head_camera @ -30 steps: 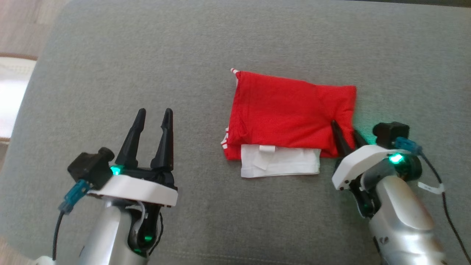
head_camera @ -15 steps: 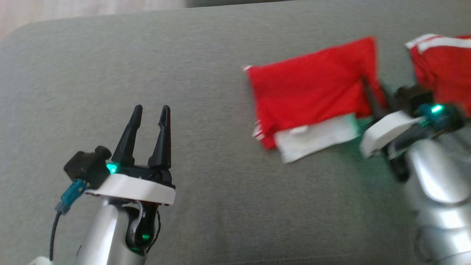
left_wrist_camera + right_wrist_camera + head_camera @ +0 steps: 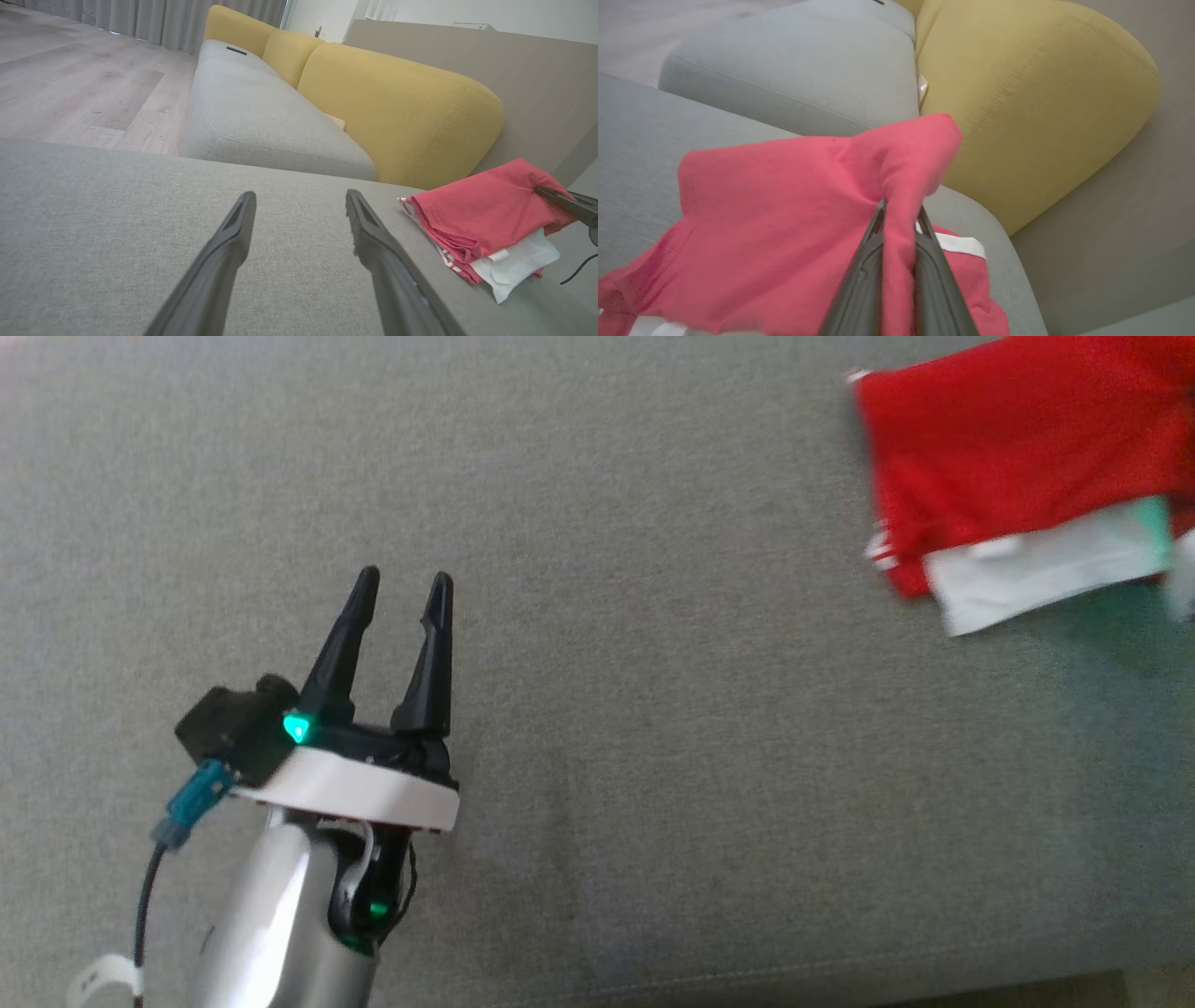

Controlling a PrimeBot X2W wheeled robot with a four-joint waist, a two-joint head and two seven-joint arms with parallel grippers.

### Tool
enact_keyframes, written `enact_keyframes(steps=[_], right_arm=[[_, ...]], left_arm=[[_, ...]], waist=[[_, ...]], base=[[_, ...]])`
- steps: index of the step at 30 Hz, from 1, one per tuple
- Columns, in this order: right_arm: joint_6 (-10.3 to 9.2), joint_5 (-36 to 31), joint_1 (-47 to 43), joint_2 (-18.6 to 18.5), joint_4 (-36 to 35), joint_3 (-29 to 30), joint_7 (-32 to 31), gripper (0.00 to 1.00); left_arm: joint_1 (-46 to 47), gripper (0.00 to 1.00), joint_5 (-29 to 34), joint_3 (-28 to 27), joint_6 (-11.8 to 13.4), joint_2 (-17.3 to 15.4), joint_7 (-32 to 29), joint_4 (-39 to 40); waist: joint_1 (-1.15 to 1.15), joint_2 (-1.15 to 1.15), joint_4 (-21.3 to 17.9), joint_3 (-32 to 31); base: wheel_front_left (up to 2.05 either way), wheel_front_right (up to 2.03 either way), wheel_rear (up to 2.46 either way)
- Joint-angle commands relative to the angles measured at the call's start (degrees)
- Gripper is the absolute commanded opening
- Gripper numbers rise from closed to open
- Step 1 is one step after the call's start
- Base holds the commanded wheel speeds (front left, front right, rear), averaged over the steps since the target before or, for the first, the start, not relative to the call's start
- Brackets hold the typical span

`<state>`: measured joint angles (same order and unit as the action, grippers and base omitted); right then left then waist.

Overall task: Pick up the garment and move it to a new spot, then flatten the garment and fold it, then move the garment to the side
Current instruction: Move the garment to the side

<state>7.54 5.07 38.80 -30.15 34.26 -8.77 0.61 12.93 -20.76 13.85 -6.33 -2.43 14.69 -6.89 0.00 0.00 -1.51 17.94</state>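
The garment (image 3: 1018, 457) is a folded red shirt with a white inner layer (image 3: 1046, 569) showing at its near edge. It lies on the grey cushion (image 3: 653, 616), at the upper right of the head view. My right gripper (image 3: 901, 210) is shut on a pinch of the red fabric (image 3: 784, 200) at the garment's right edge, and that corner is pulled up. In the left wrist view, one of the right gripper's dark fingers (image 3: 560, 203) meets the garment (image 3: 486, 219) at its far right. My left gripper (image 3: 401, 583) is open and holds nothing, well to the left of the garment, with its fingers (image 3: 233, 242) above bare cushion.
Yellow back cushions (image 3: 402, 102) rise behind a second grey seat (image 3: 252, 116). Wooden floor (image 3: 70, 79) lies beyond. More red cloth with a white stripe (image 3: 957, 242) lies under my right gripper. The cushion's front seam (image 3: 747, 975) runs near the bottom of the head view.
My right gripper has shut on the garment's right edge and pulled it up. The head view has shifted, so the garment now sits at its upper right. The left gripper stays open.
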Motion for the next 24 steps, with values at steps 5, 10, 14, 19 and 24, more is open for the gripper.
enact_keyframes(steps=[5, 10, 14, 19, 24], right_arm=[[-0.05, -2.9, 2.2, -6.3, 2.9, 3.9, -1.3, 0.00], [-0.05, -6.4, 3.0, -8.8, 6.5, 9.7, -1.5, 0.00], [-0.05, -8.9, 3.6, -9.0, 8.2, 12.9, -1.4, 0.00], [-0.05, -11.4, 4.3, -7.8, 9.0, 15.9, -1.4, 0.94], [-0.05, -13.3, 4.3, -4.9, 7.5, 17.7, -1.2, 1.00]], left_arm=[[3.3, 1.00, 0.5, -2.1, -0.5, -0.4, 0.3, 1.9], [4.0, 1.00, 0.5, -2.4, -0.7, -0.4, 0.3, 1.9], [4.4, 1.00, 0.5, -2.5, -0.8, -0.4, 0.3, 1.9], [5.0, 1.00, 0.6, -2.7, -0.9, -0.4, 0.3, 1.6], [5.3, 1.00, 0.5, -3.0, -1.0, -0.4, 0.3, 1.0]], waist=[[0.00, 0.00, 1.7, 3.1], [0.00, 0.00, 2.5, 4.7], [0.00, 0.00, 2.8, 5.5], [0.00, 0.00, 2.9, 6.1], [0.00, 0.00, 2.4, 5.3]], base=[[0.00, 0.00, 0.00], [0.00, 0.00, 0.00], [0.00, 0.00, 0.00], [0.00, 0.00, 0.00], [0.00, 0.00, 0.00]])
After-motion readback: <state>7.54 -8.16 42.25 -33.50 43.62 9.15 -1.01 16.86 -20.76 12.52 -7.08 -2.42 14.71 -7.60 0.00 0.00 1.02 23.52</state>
